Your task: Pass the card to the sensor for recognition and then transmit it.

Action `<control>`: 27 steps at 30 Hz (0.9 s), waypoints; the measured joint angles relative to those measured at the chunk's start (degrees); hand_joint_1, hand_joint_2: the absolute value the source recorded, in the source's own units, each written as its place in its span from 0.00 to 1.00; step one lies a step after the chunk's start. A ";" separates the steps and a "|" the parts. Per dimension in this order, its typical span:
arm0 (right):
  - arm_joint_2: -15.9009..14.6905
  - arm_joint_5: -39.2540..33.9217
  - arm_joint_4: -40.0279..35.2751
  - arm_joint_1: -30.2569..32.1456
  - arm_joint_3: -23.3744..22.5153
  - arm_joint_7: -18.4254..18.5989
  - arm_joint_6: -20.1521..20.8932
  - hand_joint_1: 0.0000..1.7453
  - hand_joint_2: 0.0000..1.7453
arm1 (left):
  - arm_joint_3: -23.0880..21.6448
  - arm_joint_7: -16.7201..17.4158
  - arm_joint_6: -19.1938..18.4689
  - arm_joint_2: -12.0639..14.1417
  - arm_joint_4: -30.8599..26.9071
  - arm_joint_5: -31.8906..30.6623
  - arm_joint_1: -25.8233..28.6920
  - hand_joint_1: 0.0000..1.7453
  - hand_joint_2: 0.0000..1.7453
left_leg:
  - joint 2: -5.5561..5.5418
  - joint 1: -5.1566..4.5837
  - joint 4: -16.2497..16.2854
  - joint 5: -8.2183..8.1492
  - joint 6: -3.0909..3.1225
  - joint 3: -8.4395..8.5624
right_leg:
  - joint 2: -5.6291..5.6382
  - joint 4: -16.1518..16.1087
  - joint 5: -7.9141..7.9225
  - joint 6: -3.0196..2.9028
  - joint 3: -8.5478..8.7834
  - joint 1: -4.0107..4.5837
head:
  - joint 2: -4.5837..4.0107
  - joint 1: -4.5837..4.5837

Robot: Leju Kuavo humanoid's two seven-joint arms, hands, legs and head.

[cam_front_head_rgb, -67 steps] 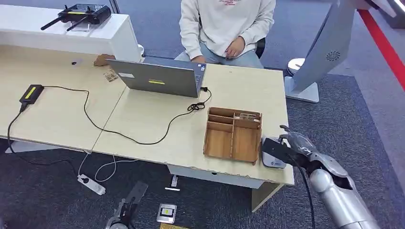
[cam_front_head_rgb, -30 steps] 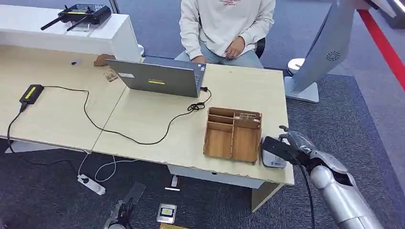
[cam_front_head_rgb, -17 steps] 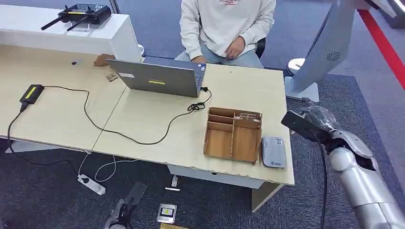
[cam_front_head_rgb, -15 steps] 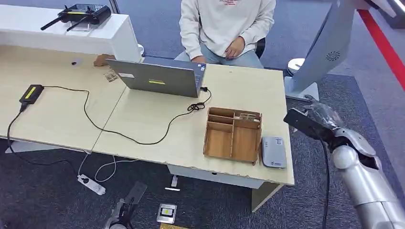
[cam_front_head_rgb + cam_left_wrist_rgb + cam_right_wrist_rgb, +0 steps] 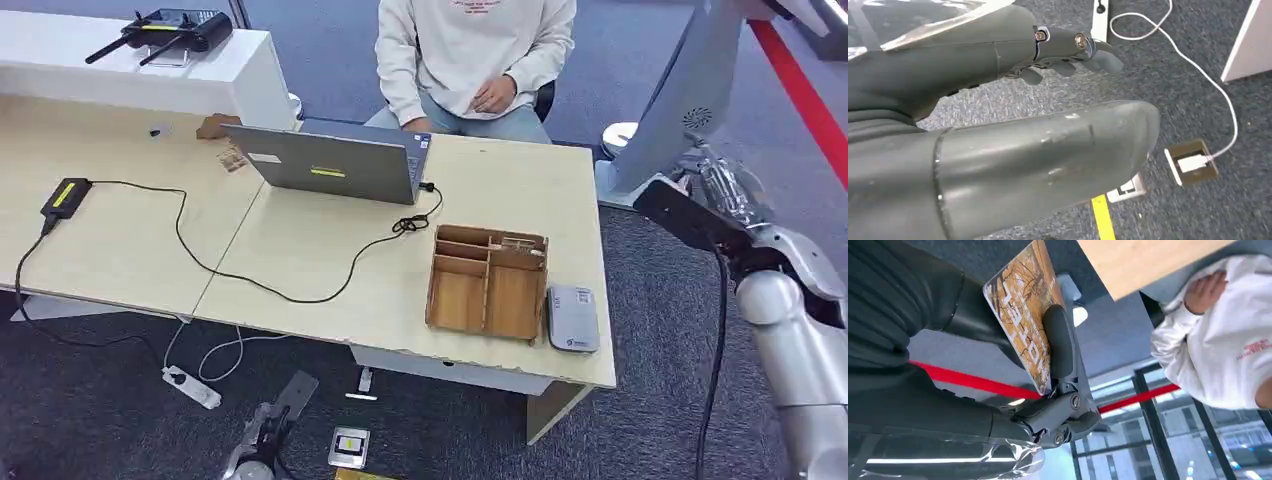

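Observation:
My right hand (image 5: pixel 722 195) is raised off the table's right edge and grips a card (image 5: pixel 683 215). In the right wrist view the card (image 5: pixel 1023 310) shows a brown printed face, pinched between thumb and fingers (image 5: pixel 1058 340). The grey card sensor (image 5: pixel 572 318) lies flat on the table near the front right corner, beside a wooden organizer tray (image 5: pixel 488 283). The card is well above and to the right of the sensor. A person in a white sweatshirt (image 5: pixel 470 50) sits behind the table. My left hand (image 5: pixel 1063 50) hangs over the carpet holding nothing, fingers loosely curled.
An open laptop (image 5: pixel 330 162) stands at the back middle, with a black cable (image 5: pixel 250 275) running to a small black device (image 5: pixel 65 195). A white counter (image 5: pixel 140 70) carries a controller. A grey display stand (image 5: pixel 670 110) rises right behind my right hand.
My right hand lifted the card off the sensor and carried it up and to the right, away from the table. The sensor stayed in place.

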 joint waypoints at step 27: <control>30.93 3.21 31.72 -20.38 10.69 -14.76 3.32 1.00 1.00 | -1.99 -4.77 1.31 -0.09 -1.03 7.58 0.46 0.00 0.00 | 0.00 0.11 0.00 0.05 -0.06 -0.07 | -0.06 0.13 -0.02 -0.04 -0.07 0.11 | 0.00 0.02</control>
